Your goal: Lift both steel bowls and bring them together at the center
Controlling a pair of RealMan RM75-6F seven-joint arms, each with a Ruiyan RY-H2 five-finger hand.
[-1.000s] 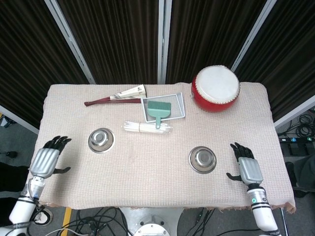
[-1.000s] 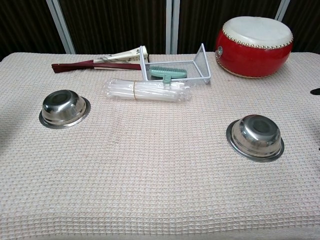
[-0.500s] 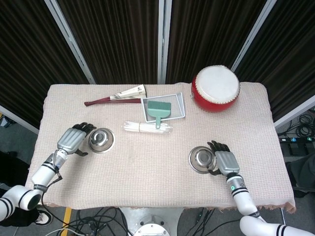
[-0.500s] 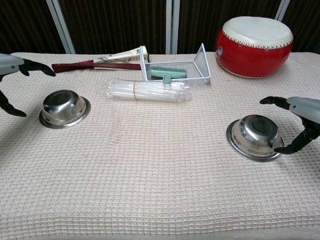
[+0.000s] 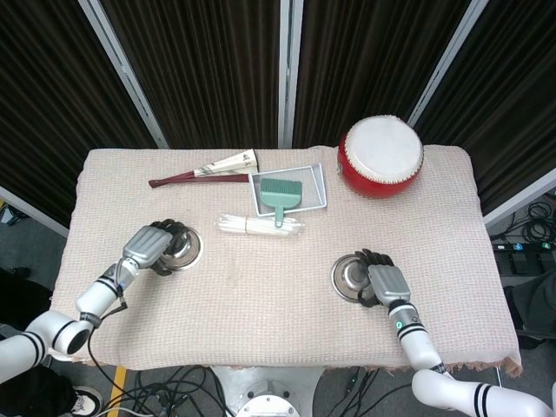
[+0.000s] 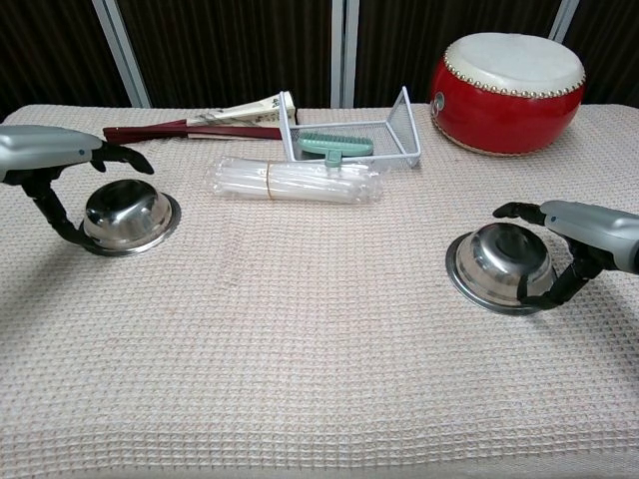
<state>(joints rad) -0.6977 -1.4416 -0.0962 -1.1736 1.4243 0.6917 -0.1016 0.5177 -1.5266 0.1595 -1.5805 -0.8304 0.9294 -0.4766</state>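
Two steel bowls stand on the cloth-covered table. The left bowl (image 5: 184, 247) (image 6: 128, 214) sits at the left. My left hand (image 5: 150, 246) (image 6: 48, 152) arches over its outer side, fingers spread above the rim without touching and thumb down beside the rim. The right bowl (image 5: 350, 278) (image 6: 499, 265) sits at the right. My right hand (image 5: 383, 281) (image 6: 587, 230) arches over it from the outer side, fingers spread over the far rim and thumb against the near wall. Both bowls rest on the cloth.
At the back stand a red drum (image 5: 380, 158) (image 6: 507, 78), a white wire tray (image 5: 291, 189) (image 6: 399, 128) holding a green brush (image 5: 280, 196), a bundle of white sticks in plastic (image 6: 296, 181), and a folded fan with a dark red handle (image 5: 201, 173).
Both hands have moved in from the table's edges onto their bowls. The right hand has nudged its bowl slightly toward the centre. The left bowl has not moved.
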